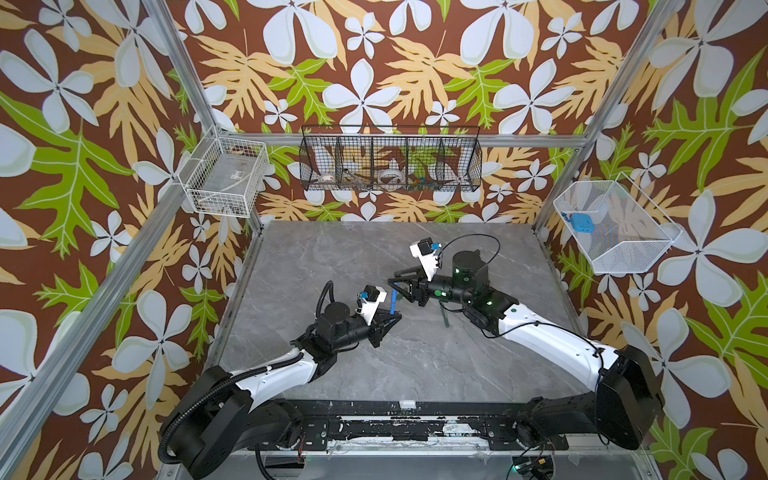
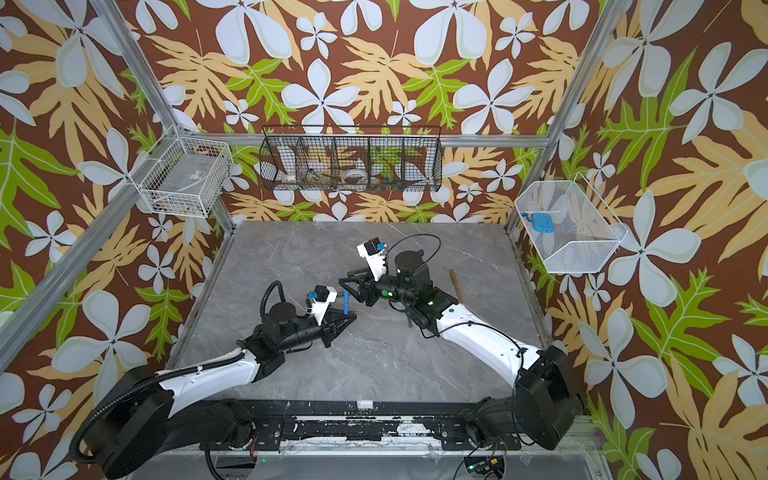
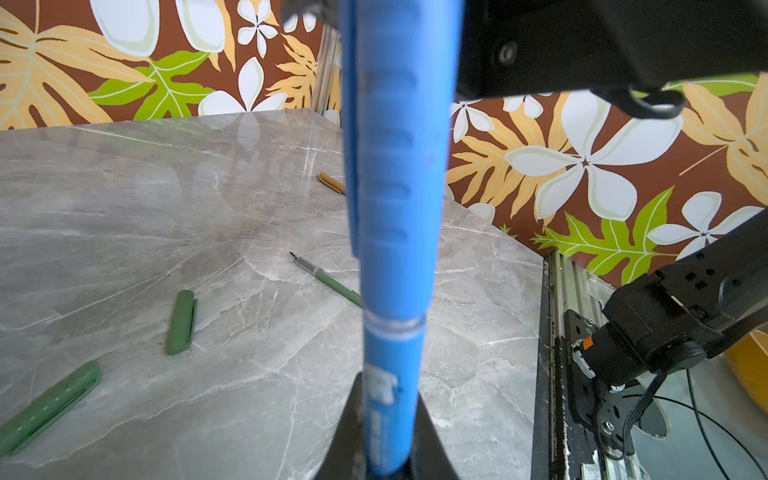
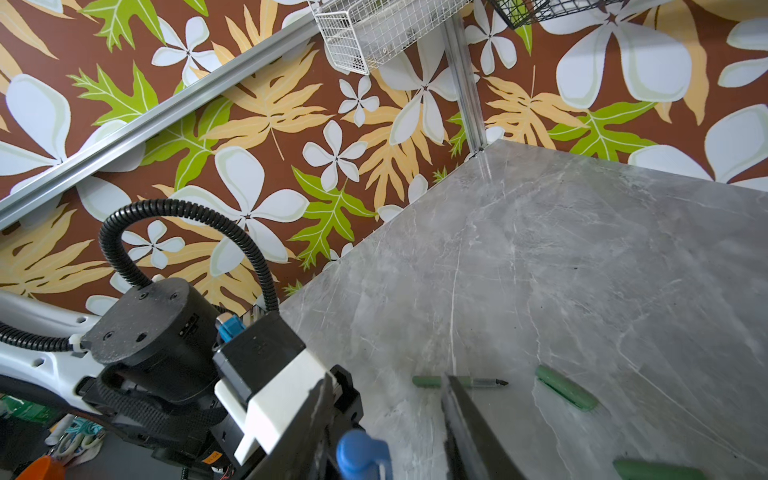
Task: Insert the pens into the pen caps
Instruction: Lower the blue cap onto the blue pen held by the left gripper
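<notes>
My left gripper [image 3: 388,386] is shut on the lower barrel of the blue pen [image 3: 390,353] and holds it upright above the table. The blue pen cap [image 3: 399,145] sits on the pen's upper end. In both top views the pen [image 1: 393,303] [image 2: 345,301] stands between the two grippers. My right gripper [image 4: 388,377] is open, with its jaws on either side of the cap's rounded end [image 4: 361,453] and a gap at one finger [image 4: 469,424]. A green pen [image 3: 328,280] [image 4: 478,381] and two green pen caps [image 3: 181,322] [image 3: 50,405] lie on the table.
An orange-brown pen [image 2: 456,286] lies near the table's right edge. The green pen [image 1: 444,316] lies partly under my right arm. Wire baskets [image 1: 390,162] [image 1: 226,176] [image 1: 615,226] hang on the walls above the marble table [image 1: 332,257].
</notes>
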